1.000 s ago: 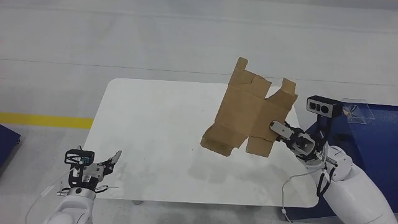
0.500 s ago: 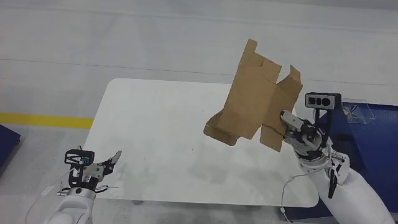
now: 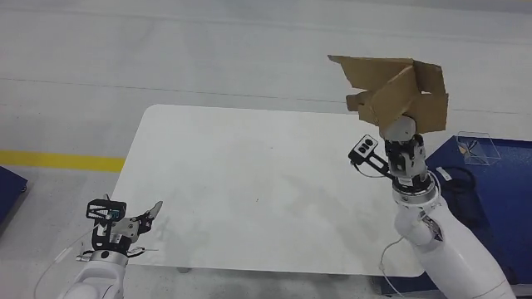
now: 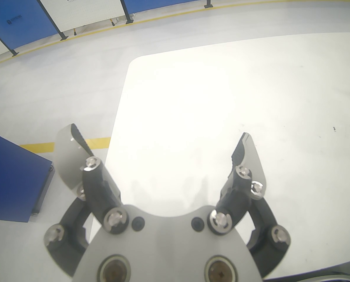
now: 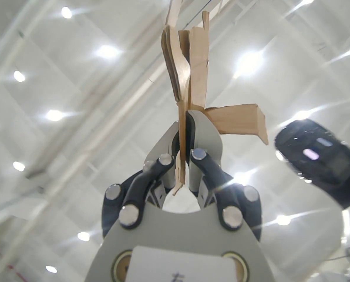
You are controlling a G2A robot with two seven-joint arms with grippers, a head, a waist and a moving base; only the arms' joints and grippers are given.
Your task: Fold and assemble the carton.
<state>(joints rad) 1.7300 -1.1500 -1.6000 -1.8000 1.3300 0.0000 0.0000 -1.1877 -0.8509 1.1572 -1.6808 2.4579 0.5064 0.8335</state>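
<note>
Right gripper (image 5: 185, 123) is shut hard on the carton (image 3: 397, 91), both fingers pinching one edge of the cardboard with no gap showing on either side of the board. The carton is held high in the air over the right side of the table (image 3: 249, 183), pointing upward and touching nothing else. Its flaps hang loose from the pinched panel, one bent out sideways, and no box shape has been formed. Left gripper (image 4: 158, 136) sits low at the near left corner of the table, fingers spread wide, holding nothing. Assessment: the task is at an early step — the blank is picked up and clear of the table, but folding proper is not yet done. The next move, in my judgement, calls for bringing the carton within reach of the left gripper so that it can take an opposite panel and open the sleeve. A one-edge grip on thin board may let it swing or slip — a slow approach is advised.
</note>
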